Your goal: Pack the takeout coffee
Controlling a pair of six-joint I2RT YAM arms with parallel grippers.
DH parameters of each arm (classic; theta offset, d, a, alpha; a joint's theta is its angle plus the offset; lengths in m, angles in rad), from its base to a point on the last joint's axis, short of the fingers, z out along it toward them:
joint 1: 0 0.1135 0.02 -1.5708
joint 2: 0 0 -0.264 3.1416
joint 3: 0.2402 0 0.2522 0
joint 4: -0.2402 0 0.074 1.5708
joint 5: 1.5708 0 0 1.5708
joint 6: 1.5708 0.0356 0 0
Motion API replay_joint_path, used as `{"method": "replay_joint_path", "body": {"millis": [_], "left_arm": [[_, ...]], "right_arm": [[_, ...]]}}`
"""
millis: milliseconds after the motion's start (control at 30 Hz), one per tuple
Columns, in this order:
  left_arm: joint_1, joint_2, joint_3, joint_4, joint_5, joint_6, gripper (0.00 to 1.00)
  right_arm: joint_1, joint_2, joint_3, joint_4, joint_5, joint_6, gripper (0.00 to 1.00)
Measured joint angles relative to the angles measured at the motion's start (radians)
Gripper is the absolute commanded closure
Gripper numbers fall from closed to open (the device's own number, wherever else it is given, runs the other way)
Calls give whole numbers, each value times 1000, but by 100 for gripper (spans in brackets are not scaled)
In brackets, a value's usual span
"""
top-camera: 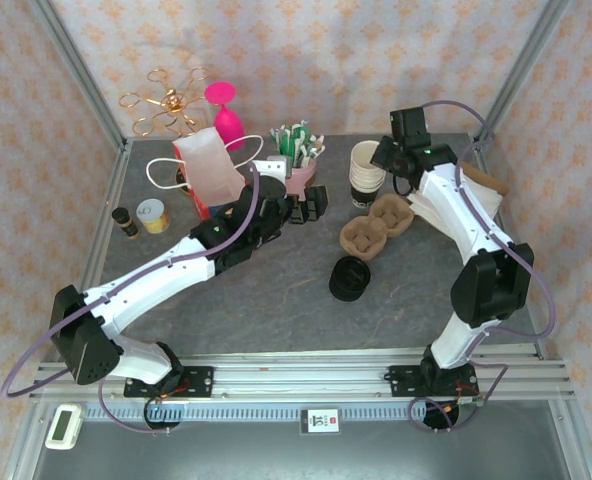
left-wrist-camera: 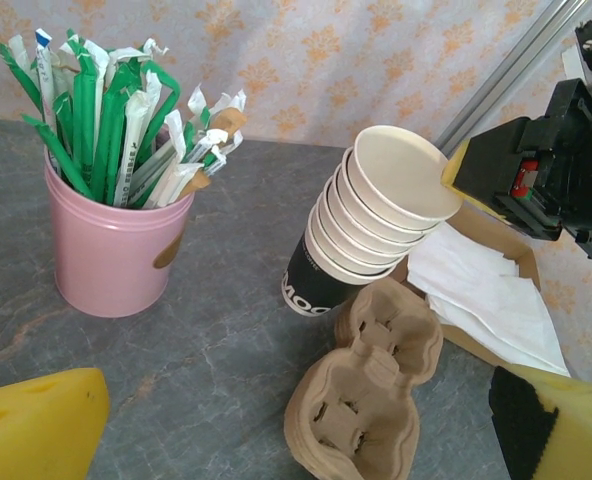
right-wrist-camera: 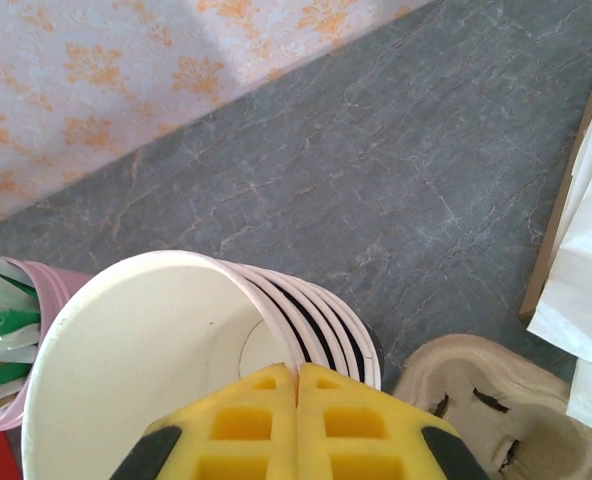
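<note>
Touching cup stack (right-wrist-camera: pixel 146 340), right end effector (right-wrist-camera: pixel 297 375) shut

One cup stack (left-wrist-camera: pixel 371 215), one pulp carrier (left-wrist-camera: pixel 366 390), one pink straw pot (left-wrist-camera: pixel 111 250), one black lid pile (top-camera: pixel 349 279), one white bag (top-camera: pixel 211 167).

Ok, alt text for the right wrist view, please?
Yellow fingers, closed together, sit at the near rim of the top cup of a leaning cup stack. On the grey table around it: pink straw pot, pulp carrier, white napkins.
</note>
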Motion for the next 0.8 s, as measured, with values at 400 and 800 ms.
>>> {"method": "replay_joint_path", "body": {"millis": [400,800], "left_arm": [[0,34,18,6,17,-10,1],[11,222,30,225,137,-249,31]], "right_arm": [[-39,-2,-90,95,-114,15,100],[-57,-4,-135,134,-147,34,100]]}}
